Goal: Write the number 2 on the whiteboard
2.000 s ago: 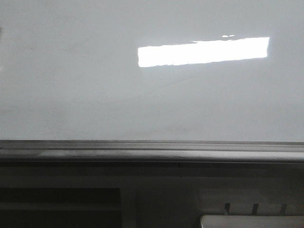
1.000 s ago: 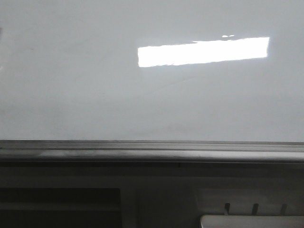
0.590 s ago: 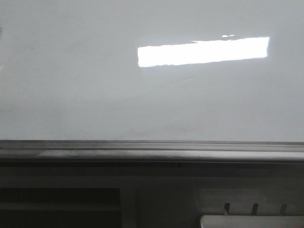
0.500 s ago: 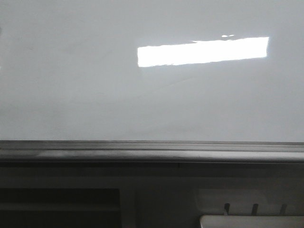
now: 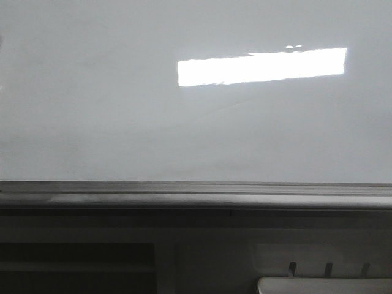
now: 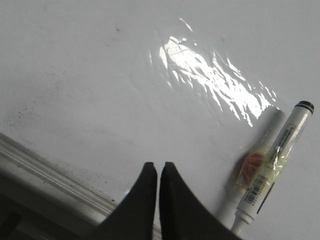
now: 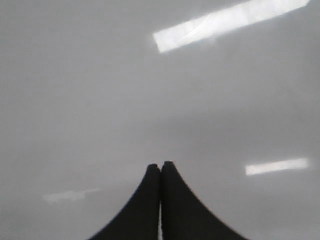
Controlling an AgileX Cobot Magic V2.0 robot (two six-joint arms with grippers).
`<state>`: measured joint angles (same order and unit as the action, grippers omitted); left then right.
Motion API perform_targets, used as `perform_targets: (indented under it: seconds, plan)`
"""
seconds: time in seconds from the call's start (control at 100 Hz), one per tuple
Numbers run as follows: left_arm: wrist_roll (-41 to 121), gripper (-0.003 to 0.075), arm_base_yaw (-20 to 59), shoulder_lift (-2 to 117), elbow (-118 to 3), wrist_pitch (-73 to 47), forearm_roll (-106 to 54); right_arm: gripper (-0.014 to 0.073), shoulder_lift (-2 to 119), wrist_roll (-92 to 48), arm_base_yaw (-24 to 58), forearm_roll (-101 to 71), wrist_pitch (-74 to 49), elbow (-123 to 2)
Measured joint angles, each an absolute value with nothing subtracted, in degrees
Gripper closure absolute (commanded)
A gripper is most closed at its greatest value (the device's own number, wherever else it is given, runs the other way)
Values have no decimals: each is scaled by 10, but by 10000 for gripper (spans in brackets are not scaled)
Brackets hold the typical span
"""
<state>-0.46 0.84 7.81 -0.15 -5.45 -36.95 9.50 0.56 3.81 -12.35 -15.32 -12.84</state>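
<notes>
The whiteboard [image 5: 122, 122] fills the front view, unmarked. Left hand [image 6: 158, 169] is pressed together, empty, near a marker [image 6: 277, 162] lying on the board. Right hand [image 7: 160, 169] likewise, empty.

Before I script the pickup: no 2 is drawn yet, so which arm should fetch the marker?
Left. The marker lies on the whiteboard beside the shut left gripper; the right wrist view shows none.

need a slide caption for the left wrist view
Left hand shut and empty over the blank whiteboard, a white marker lying beside it.
</notes>
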Motion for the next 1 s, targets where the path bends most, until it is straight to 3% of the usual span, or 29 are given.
perform_targets:
  seconds: [0.13, 0.3, 0.41, 0.48, 0.56, 0.61, 0.65, 0.71, 0.89, 1.0]
  plan:
    - [21, 741, 12, 81, -29, -93, -364, 666, 95, 0, 70, -119, -191, -133]
    - [180, 741, 30, 102, -140, -165, -355, 663, 95, -21, 112, -119, -196, -180]
    - [265, 720, 35, 149, -224, -220, -349, 586, 98, -48, 129, -119, -202, -226]
    - [293, 619, 48, 185, -259, -245, -343, 457, 110, -57, 134, -119, -222, -260]
    - [307, 389, 68, 227, -283, -262, -339, 291, 131, -65, 135, -119, -252, -298]
    - [309, 265, 80, 252, -291, -268, -334, 225, 144, -66, 135, -119, -275, -318]
    - [310, 213, 91, 275, -295, -273, -330, 205, 154, -67, 135, -119, -289, -332]
    - [311, 232, 105, 302, -295, -281, -323, 205, 166, -70, 135, -119, -308, -353]
    - [313, 399, 123, 401, -295, -291, -316, 206, 176, -93, 135, -119, -320, -378]
    - [313, 427, 124, 449, -295, -287, -316, 206, 176, -97, 135, -119, -324, -378]
